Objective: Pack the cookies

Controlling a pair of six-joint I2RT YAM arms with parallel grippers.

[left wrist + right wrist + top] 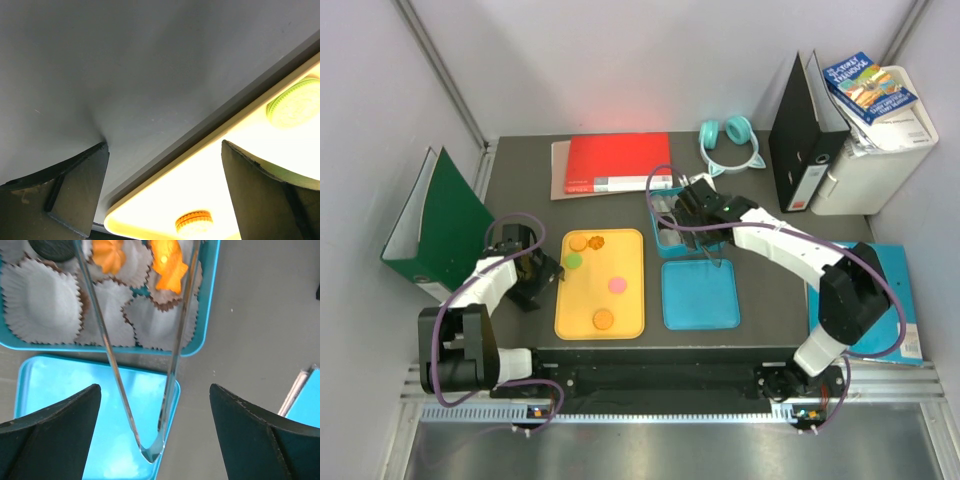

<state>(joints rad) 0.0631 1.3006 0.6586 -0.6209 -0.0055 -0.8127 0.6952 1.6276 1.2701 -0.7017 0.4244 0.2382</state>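
From above, a yellow tray (632,260) lies on the dark bench (765,300) with five cookies (603,319) loose on it. Two orange ones and a green cookie (574,261) sit near its far left corner, a pink cookie (617,285) lies toward the middle, and another orange one is at the near edge. To the tray's right sit a blue tin (665,250) and, nearer, a blue lid (700,295). The left end effector (542,272) is just beside the tray's left edge, and the right end effector (682,205) is over the tin. In the left wrist view, that end effector stands wide with nothing between its fingers, straddling the tray's rim, with the green cookie and an orange one ahead. In the right wrist view, the end effector gapes wide. Metal tongs (151,454) run between its fingers without touching them, hinge over the lid and arms reaching into the tin. There, paper cups (40,300) hold a black cookie (52,247) and two orange ones.
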